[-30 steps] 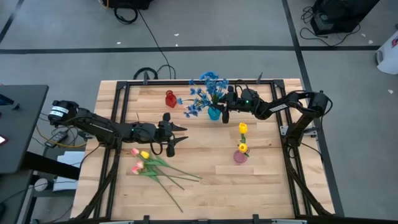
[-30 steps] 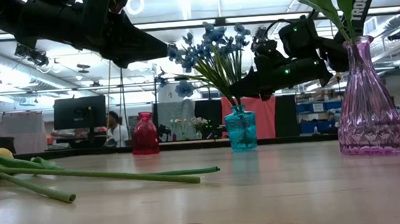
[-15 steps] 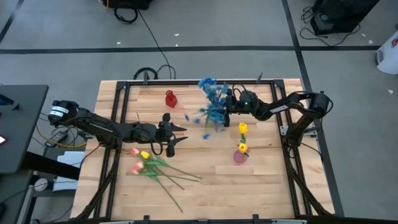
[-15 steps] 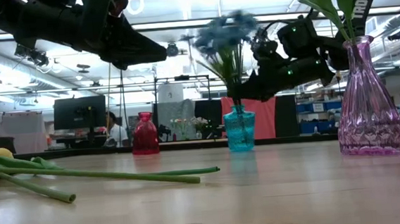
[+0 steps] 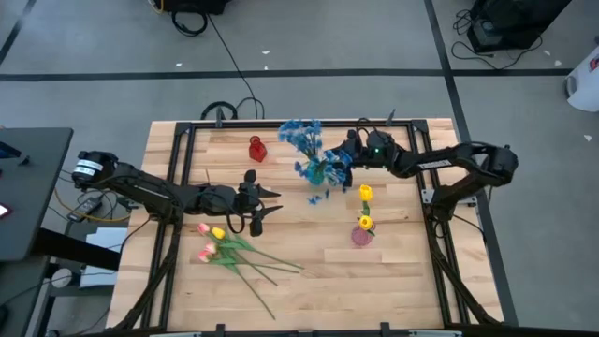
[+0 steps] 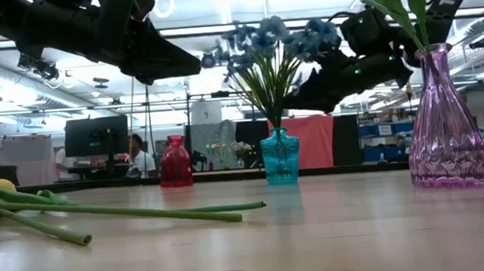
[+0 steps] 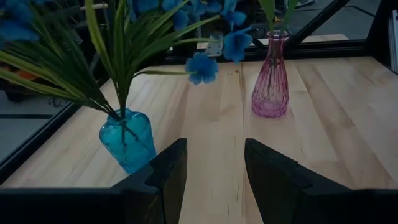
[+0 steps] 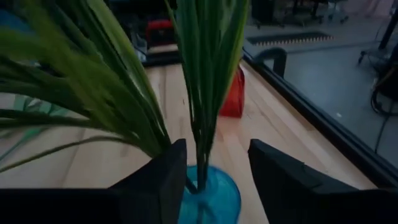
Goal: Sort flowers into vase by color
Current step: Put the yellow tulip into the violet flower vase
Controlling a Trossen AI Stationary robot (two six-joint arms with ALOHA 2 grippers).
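A blue vase (image 5: 318, 172) stands near the table's far edge with a spray of blue flowers (image 5: 301, 142) in it, their green stems (image 8: 202, 124) upright. My right gripper (image 8: 214, 163) is open just above the vase's mouth, a finger on either side of the stems. A red vase (image 5: 256, 148) stands to the left. A pink vase (image 5: 361, 235) holds yellow tulips (image 5: 365, 193). Loose pink and yellow tulips (image 5: 213, 241) lie flat on the table at the near left. Beside them my left gripper (image 5: 271, 202) hovers open with nothing in it.
The loose tulips' long stems (image 6: 128, 213) stretch across the near left of the table. A black frame (image 5: 299, 123) runs along the table's edges. People and desks show in the room behind. Bare wood lies between the blue vase and the pink vase (image 7: 270, 87).
My right gripper has barely moved and still straddles the stems. The blue flowers, which leaned out to the left, have swung upright. The blue vase has shifted slightly left.
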